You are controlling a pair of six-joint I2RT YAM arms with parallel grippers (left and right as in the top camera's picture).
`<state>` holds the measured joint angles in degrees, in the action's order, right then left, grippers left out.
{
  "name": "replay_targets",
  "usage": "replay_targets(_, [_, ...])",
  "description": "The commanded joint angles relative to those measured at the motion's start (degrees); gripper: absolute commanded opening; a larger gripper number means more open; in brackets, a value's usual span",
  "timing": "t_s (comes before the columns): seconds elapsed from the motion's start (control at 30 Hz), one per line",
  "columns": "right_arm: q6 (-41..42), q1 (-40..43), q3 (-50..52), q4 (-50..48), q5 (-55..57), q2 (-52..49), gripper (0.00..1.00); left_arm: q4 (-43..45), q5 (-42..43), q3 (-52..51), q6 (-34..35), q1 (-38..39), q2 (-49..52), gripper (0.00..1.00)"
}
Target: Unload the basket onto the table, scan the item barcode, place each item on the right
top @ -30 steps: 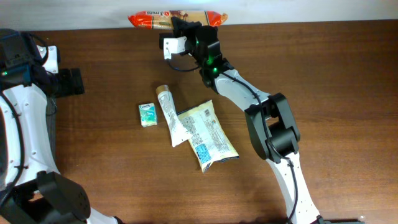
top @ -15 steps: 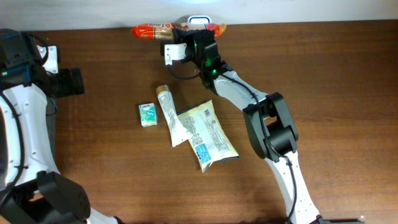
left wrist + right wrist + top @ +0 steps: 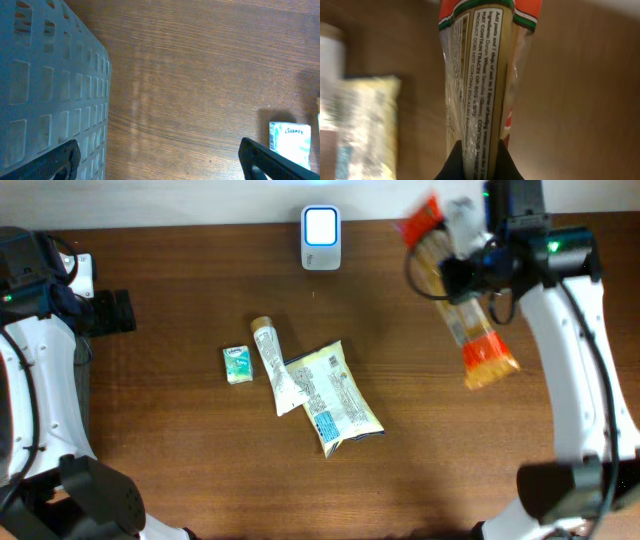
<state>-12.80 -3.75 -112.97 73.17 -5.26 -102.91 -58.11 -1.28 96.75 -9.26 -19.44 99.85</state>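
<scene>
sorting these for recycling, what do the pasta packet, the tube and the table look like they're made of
Pasta packet: thin plastic film, glossy and partly clear; it creases and shines around the printed label.
Tube: probably soft plastic or laminate, pale and matte, flattened at one end.
Table: wood or wood-look laminate; brown grain lines, cannot tell which.

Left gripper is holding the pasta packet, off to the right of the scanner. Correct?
No. The right gripper holds the pasta packet, not the left gripper, which is open. The packet is right of the scanner, as you say. The overhead view shows it.
</scene>
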Motion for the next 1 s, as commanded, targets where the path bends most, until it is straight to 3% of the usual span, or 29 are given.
replay_targets(0.0, [4.74,7.45,3.89,0.11,-0.07,-4.85,0.04,-0.09,0.46,0.26,-0.68,-0.35,-0.13,0.99])
replay_targets(0.07, [4.76,11.63,5.95,0.39,-0.28,-8.28,0.08,-0.09,0.46,0.26,-0.68,-0.35,-0.11,0.99])
replay_targets(0.13, [4.81,15.26,7.06,1.99,-1.11,-11.69,0.63,-0.09,0.46,0.24,-0.68,-0.35,-0.11,0.99])
replay_targets(0.2, [5.03,17.38,7.04,2.71,-6.29,-12.63,0.99,-0.09,0.46,0.24,-0.68,-0.35,-0.11,0.99])
replay_targets(0.37, [5.95,16.76,6.36,2.29,-34.07,-12.66,0.99,-0.09,0.44,0.26,-0.68,-0.35,-0.13,0.99])
replay_targets(0.43, [5.81,13.27,7.48,2.58,-34.67,-12.66,0.96,-0.07,0.44,0.24,-0.68,-0.35,-0.11,0.99])
replay_targets(0.6, [6.80,-5.57,14.21,-0.02,-34.60,-12.66,0.63,-0.07,0.46,0.24,-0.68,-0.35,-0.13,0.99])
replay_targets(0.77, [15.19,-24.46,22.38,-12.20,-30.73,-12.66,0.54,-0.09,0.46,0.24,-0.68,-0.35,-0.11,0.99])
replay_targets(0.83, [15.78,-29.14,23.63,-14.12,-29.68,-12.66,0.52,-0.09,0.44,0.24,-0.68,-0.35,-0.11,0.99])
replay_targets(0.97, [26.95,-36.87,31.06,-23.12,-25.16,-13.38,0.50,-0.09,0.46,0.24,-0.68,-0.35,-0.11,0.99])
